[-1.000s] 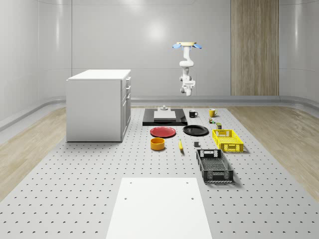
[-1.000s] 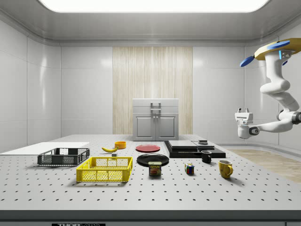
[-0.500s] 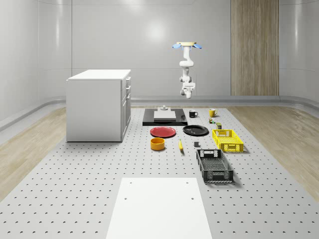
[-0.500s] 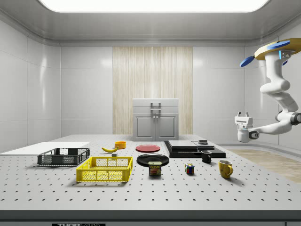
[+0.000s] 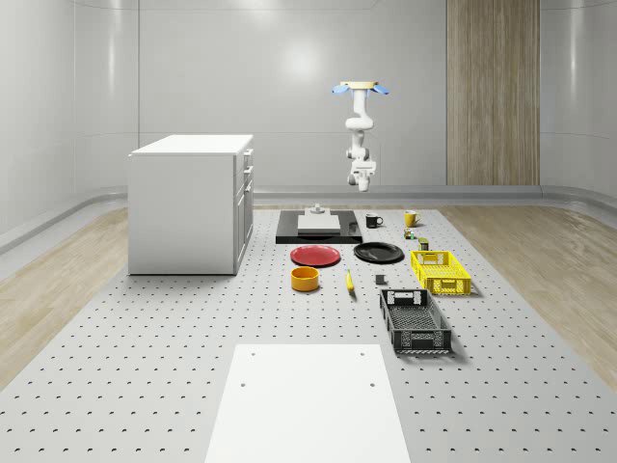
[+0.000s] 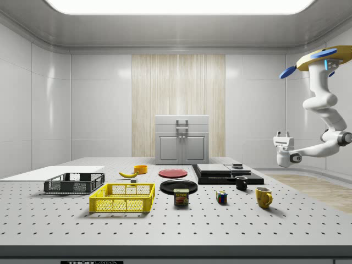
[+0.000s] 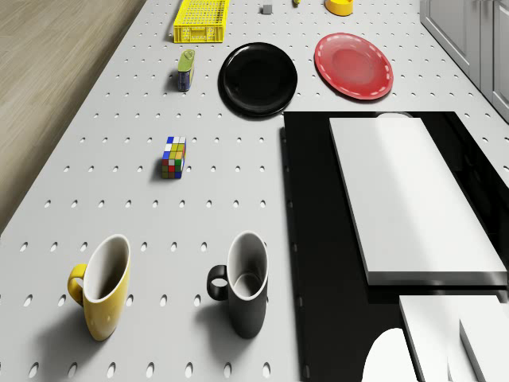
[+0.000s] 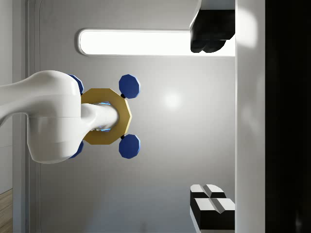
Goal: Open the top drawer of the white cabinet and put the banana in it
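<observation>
the drone (image 6: 318, 56) hovers beyond the table's (image 5: 145, 367) far end, its tool (image 6: 282, 133) released, pointing up.

"SPAM" on the can (image 6: 181, 197)

You are looking down on the perforated table (image 7: 119, 223): a yellow mug (image 7: 101, 296) and a black mug (image 7: 243, 282) stand side by side, a Rubik's cube (image 7: 174, 157) beyond them, then a black plate (image 7: 258, 79) beside a red plate (image 7: 353, 65), with a black slab (image 7: 318, 263) carrying a white block (image 7: 409, 199).
</observation>
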